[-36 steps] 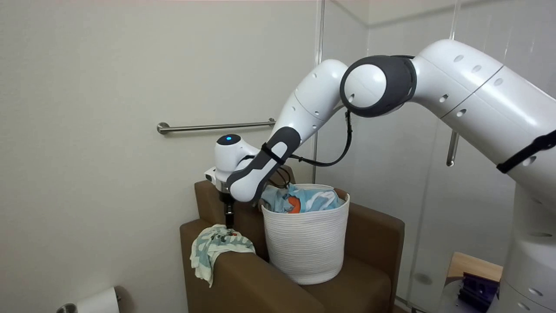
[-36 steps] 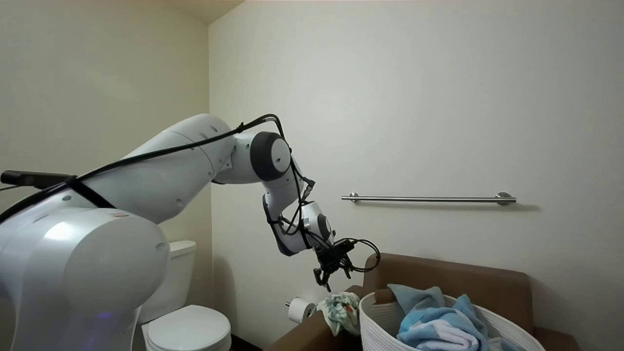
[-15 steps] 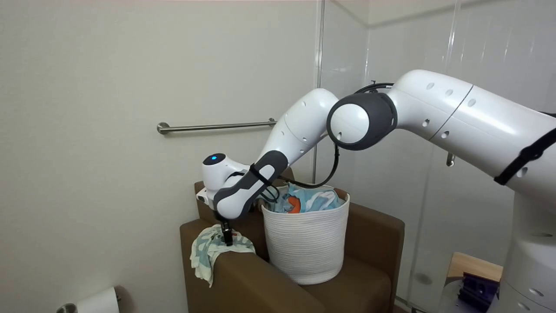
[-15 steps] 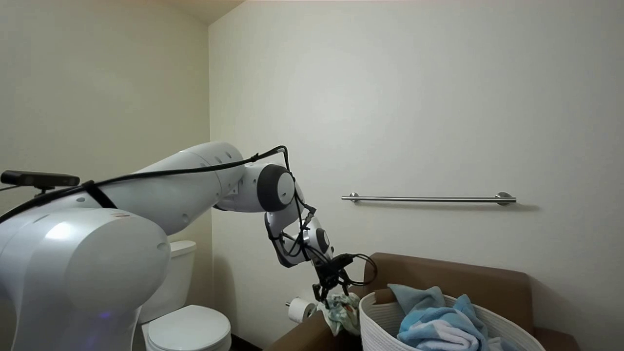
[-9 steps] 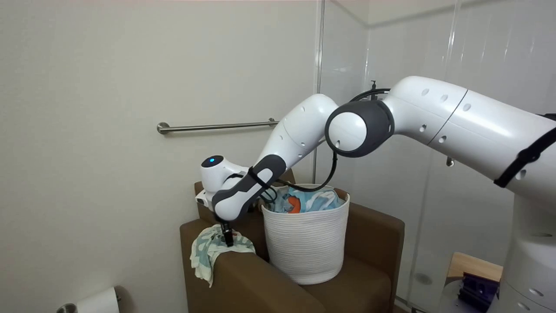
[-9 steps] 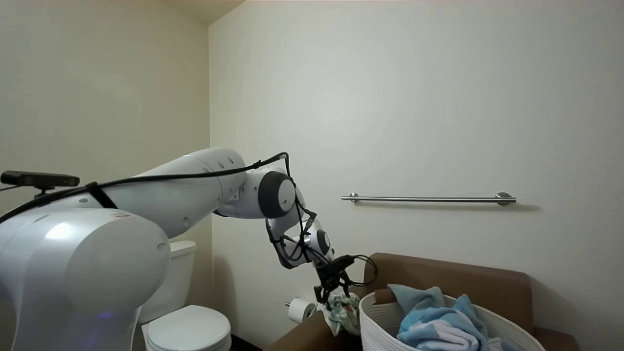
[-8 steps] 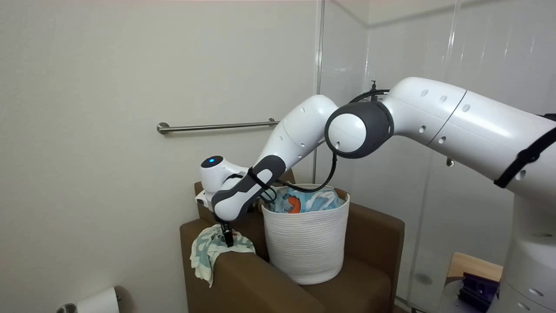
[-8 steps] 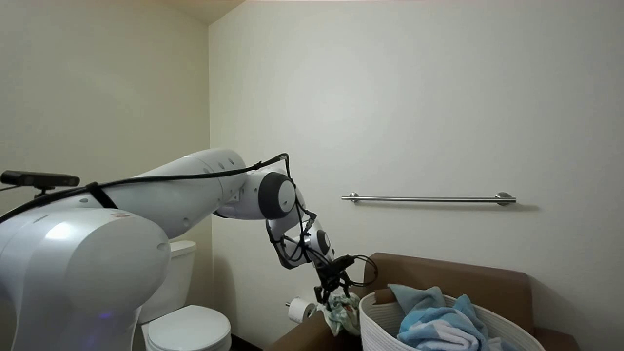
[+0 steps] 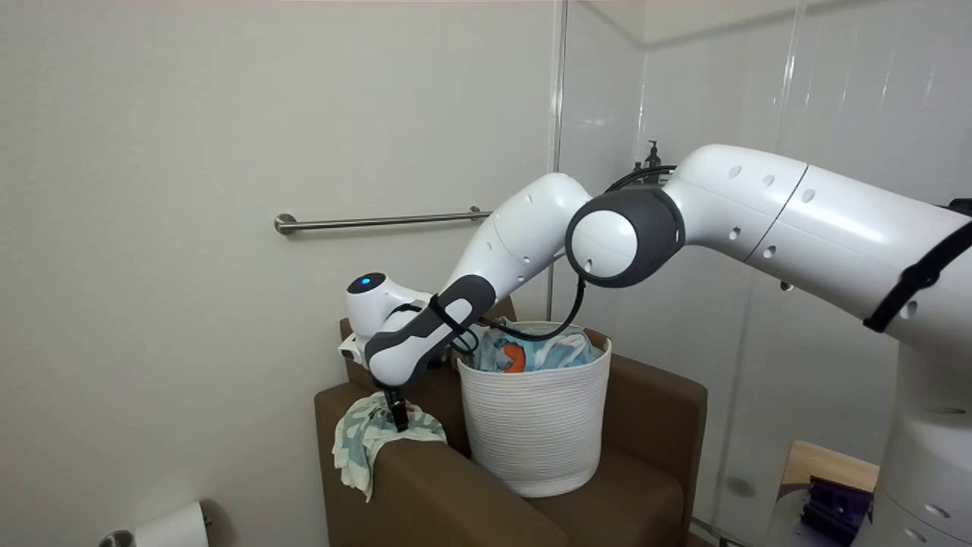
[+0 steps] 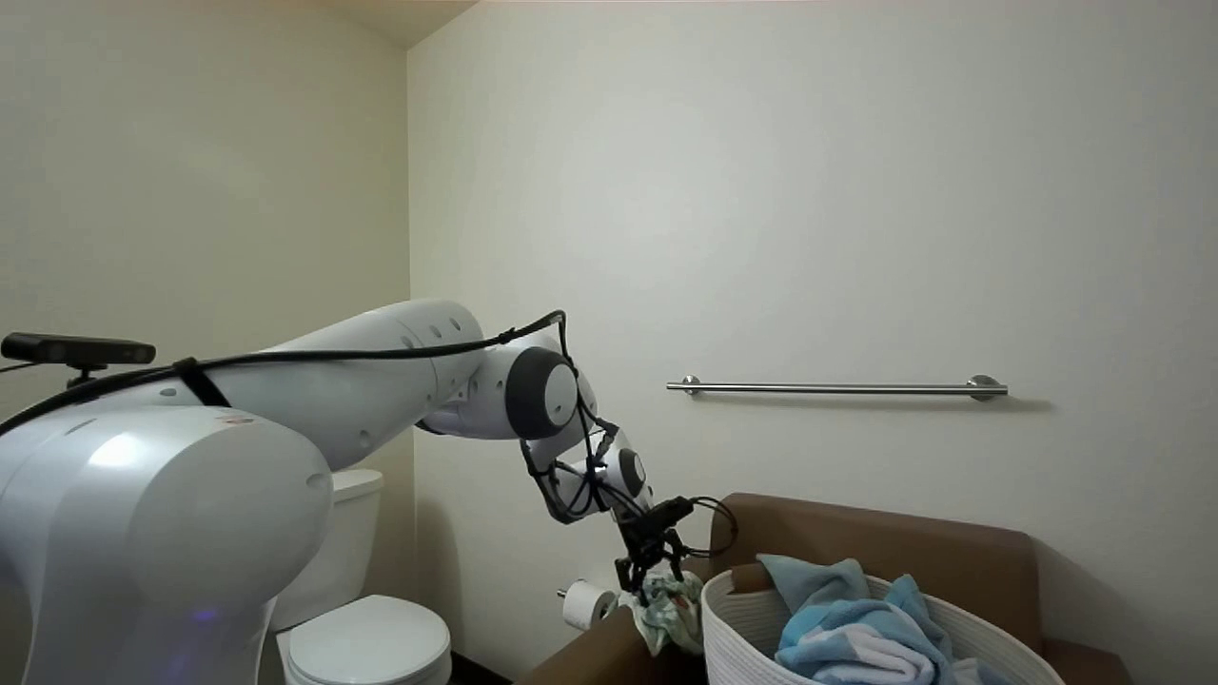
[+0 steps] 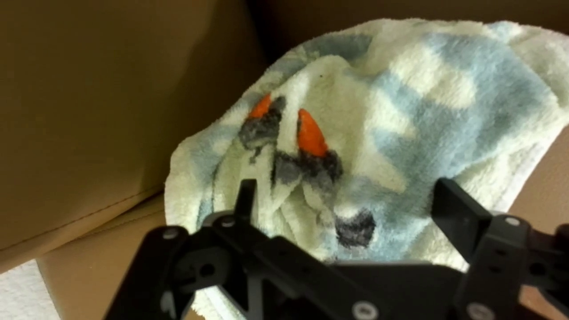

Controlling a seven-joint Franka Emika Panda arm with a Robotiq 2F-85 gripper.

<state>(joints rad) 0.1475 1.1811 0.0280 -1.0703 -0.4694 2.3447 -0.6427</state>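
Spotted from the wrist with pincer (image 11: pixel 346 189) spread wide over a printed towel (image 11: pixel 378 133). Seen in an exterior view with fingers (image 9: pixel 398 416) overlapping as one.

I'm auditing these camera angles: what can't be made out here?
Patterned towel: the gripper hides part of it in the wrist view; whether they touch is unclear in every view.
White basket: its wall and the blue cloths hide its floor in both exterior views.
Dark purple object: in an exterior view, the robot arm covers one end; identity unclear.
Toilet: cut off by the bottom edge in an exterior view.
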